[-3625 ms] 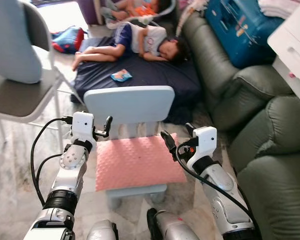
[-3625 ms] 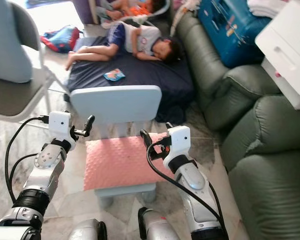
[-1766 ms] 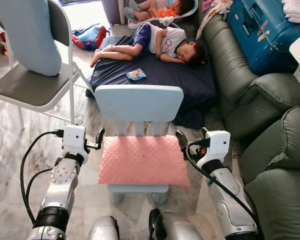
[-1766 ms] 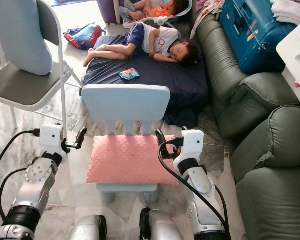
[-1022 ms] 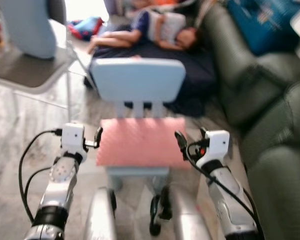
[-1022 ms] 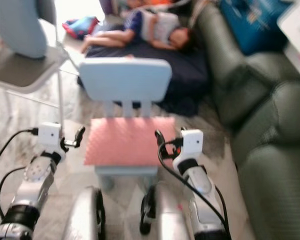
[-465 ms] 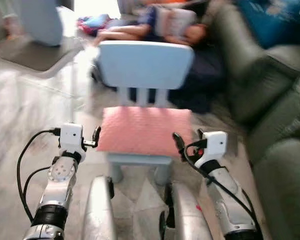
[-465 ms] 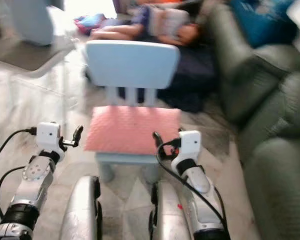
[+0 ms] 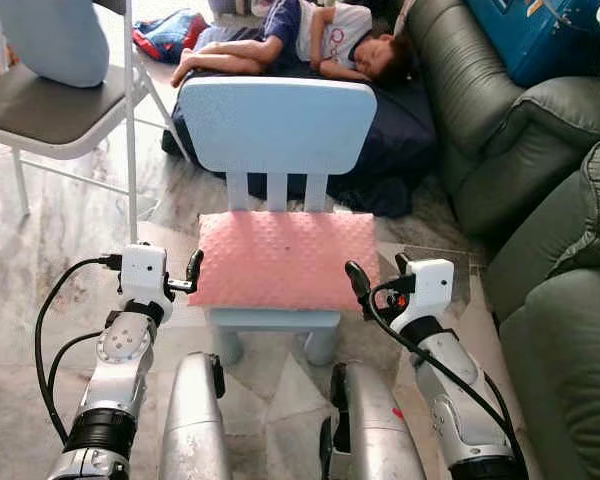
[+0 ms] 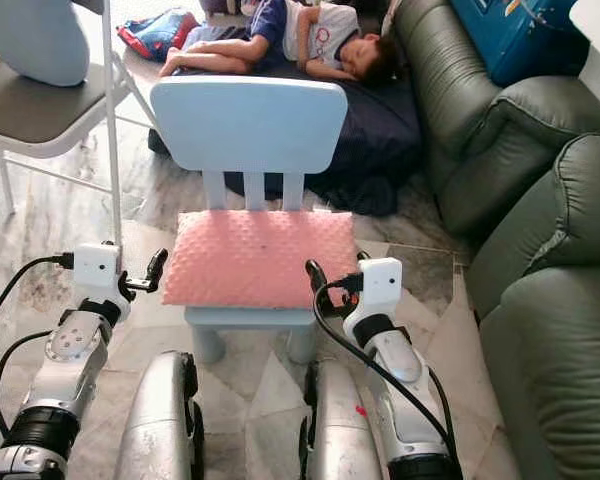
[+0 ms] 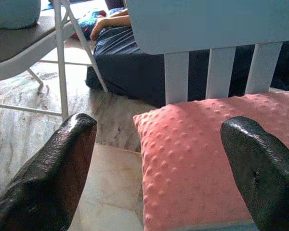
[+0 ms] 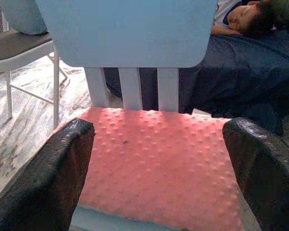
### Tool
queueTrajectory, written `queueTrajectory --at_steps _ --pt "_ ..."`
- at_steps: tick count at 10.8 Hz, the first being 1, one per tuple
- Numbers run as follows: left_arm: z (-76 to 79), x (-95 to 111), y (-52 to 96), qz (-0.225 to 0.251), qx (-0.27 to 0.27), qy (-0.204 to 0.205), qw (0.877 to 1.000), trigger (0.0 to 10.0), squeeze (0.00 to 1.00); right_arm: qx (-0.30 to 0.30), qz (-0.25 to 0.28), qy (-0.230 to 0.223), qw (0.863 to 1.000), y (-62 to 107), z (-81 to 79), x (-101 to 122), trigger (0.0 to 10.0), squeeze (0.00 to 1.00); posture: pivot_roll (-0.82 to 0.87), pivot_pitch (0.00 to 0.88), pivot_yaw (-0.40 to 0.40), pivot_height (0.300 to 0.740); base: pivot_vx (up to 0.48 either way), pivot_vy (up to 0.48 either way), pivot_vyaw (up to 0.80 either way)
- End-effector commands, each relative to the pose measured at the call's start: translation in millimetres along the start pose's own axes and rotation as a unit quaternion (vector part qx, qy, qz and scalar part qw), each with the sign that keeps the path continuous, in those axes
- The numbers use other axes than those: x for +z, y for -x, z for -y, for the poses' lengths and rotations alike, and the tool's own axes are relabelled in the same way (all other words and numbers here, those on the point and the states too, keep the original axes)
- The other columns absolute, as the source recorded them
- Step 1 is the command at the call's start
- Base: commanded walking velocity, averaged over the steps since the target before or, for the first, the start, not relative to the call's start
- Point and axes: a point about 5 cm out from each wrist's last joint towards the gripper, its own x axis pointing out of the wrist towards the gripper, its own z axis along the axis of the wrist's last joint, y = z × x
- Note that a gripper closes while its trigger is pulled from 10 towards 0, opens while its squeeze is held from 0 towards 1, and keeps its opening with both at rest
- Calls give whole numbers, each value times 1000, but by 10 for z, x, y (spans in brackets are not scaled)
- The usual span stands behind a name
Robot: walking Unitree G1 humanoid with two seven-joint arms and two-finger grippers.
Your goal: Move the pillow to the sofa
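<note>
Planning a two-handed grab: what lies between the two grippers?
The pink pillow on the small blue chair lies between left gripper and right gripper, head views.

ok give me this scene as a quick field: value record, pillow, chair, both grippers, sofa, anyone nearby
pillow: pink dotted pillow lying flat on the chair seat, not yet gripped
chair: small light blue chair, backrest on its far side from the robot
left gripper: left gripper open, beside the pillow's left edge
right gripper: right gripper open, at the pillow's right front corner
sofa: dark green sofa on the robot's right
person: person lying on a dark blue mattress beyond the chair
other: grey folding chair at far left
</note>
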Motion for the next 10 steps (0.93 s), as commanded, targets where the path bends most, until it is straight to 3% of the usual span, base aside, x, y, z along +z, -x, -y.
queueTrajectory --at_steps 1,8,10 --pt "21 7 -5 2 -9 -2 1000 10000 0 -4 -3 -1 1000 24 35 -16 10000 0 -73 186 -38 614 352 0 0" --pt "56 -5 -11 1 -16 3 1000 10000 0 -6 -1 8 1000 18 51 -1 10000 0 -77 189 -38 614 394 0 0" --pt "66 -5 -5 4 -14 8 1000 10000 0 -5 -3 8 1000 25 48 -7 10000 0 -78 193 -40 614 0 0 0"
